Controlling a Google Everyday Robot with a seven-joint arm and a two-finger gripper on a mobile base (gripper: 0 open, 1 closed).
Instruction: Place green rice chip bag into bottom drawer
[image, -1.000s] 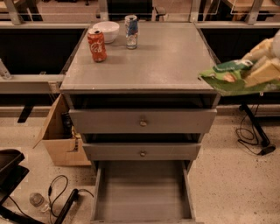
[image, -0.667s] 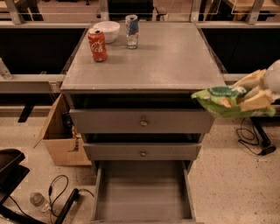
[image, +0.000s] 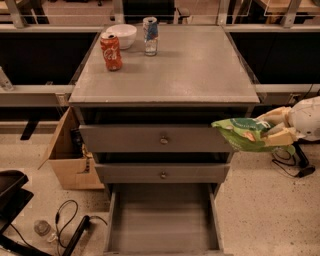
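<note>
The green rice chip bag (image: 246, 134) is held in the air at the cabinet's right side, level with the top drawer front. My gripper (image: 272, 128) comes in from the right and is shut on the bag's right end. The bottom drawer (image: 163, 222) is pulled open below, a wide grey tray with nothing inside. The bag hangs above and to the right of the drawer.
A red soda can (image: 111, 51), a white bowl (image: 121, 35) and a blue-labelled can (image: 150, 35) stand at the back left of the cabinet top (image: 190, 65). A cardboard box (image: 70, 155) sits on the floor at the left, with cables and a bottle (image: 44, 229).
The gripper has carried the bag down and to the left, from beside the cabinet top's right edge to the level of the top drawer front.
</note>
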